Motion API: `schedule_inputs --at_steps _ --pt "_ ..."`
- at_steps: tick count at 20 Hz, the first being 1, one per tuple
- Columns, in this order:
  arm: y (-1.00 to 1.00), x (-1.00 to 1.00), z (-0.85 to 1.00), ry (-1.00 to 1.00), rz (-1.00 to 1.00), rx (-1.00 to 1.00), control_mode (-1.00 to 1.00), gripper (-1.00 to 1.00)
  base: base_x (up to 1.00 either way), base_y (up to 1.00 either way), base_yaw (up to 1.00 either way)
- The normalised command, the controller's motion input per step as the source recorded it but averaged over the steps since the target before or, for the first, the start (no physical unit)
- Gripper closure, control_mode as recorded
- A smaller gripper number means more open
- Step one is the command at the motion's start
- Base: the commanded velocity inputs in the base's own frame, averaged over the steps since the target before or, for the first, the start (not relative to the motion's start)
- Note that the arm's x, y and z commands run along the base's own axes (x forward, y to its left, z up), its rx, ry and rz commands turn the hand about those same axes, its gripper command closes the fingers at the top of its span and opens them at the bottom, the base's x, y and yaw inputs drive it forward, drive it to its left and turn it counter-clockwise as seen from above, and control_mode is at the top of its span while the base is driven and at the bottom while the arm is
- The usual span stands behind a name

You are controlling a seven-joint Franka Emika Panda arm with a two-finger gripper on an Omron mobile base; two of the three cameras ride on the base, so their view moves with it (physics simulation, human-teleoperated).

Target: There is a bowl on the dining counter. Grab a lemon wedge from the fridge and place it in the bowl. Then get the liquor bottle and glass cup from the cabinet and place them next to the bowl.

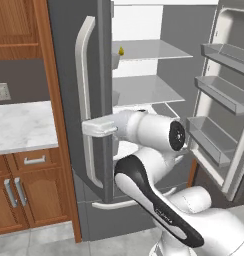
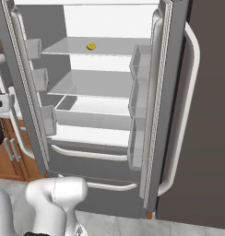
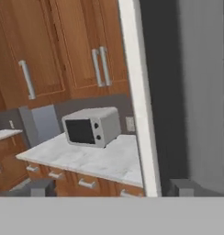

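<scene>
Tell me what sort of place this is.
A home kitchen, rendered. An open fridge with white shelves holds a lemon wedge; wooden cabinets hang above a marble counter carrying a microwave.

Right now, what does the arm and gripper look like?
Arm: glossy white rounded links, dark grey band along one link with faint lettering, dark round joint cap. Gripper: two small dark grey, blocky finger tips. No cables visible.

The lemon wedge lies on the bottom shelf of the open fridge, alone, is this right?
Not quite. The lemon wedge lies alone on the top shelf of the open fridge, not the bottom one. The right base view shows this clearly.
</scene>
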Motion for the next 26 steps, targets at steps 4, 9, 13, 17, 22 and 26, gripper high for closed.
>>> schedule_inputs --at_steps 4,9,13,17,22,26 --pt "-0.44 -0.16 0.5 0.23 0.0 0.26 -1.0 -1.0 0.0 0.0 0.0" --pt "-0.57 0.07 0.18 0.38 0.0 0.27 -1.0 -1.0 0.0 0.0 0.0" --pt "-0.58 0.13 0.0 0.39 0.0 0.25 -1.0 -1.0 0.0 0.0 0.0" --pt "-0.48 0.38 0.0 0.37 0.0 0.25 -1.0 -1.0 0.0 0.0 0.0" --pt "-0.33 0.7 0.0 0.34 0.05 0.26 -1.0 -1.0 0.0 0.0 0.0" --pt "-0.19 0.95 0.0 0.31 0.09 0.25 -1.0 -1.0 0.0 0.0 0.0"
